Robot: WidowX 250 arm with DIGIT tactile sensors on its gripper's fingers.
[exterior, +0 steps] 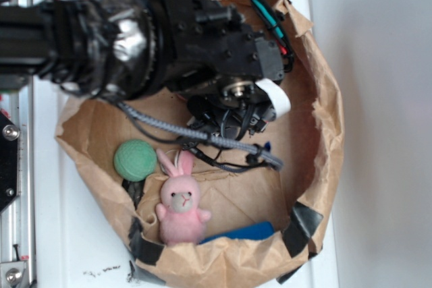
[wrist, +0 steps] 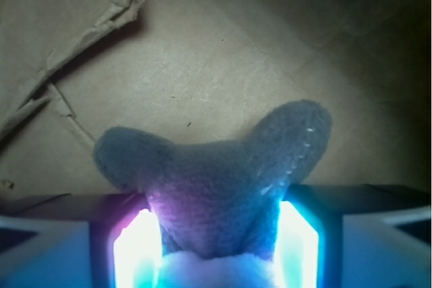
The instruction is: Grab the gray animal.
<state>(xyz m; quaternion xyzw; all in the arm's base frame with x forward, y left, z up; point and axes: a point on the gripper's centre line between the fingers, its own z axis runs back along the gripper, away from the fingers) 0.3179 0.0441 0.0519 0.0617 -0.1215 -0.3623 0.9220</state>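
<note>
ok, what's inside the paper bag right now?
In the paper bag: green ball, pink bunny, a blue object. The arm covers the middle; the wrist view shows the gray animal between the fingers of the gripper.

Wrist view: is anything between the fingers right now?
Yes. In the wrist view the gray animal sits squarely between the two glowing fingers, its plush body filling the gap and touching both. The exterior view hides this under the arm.
</note>
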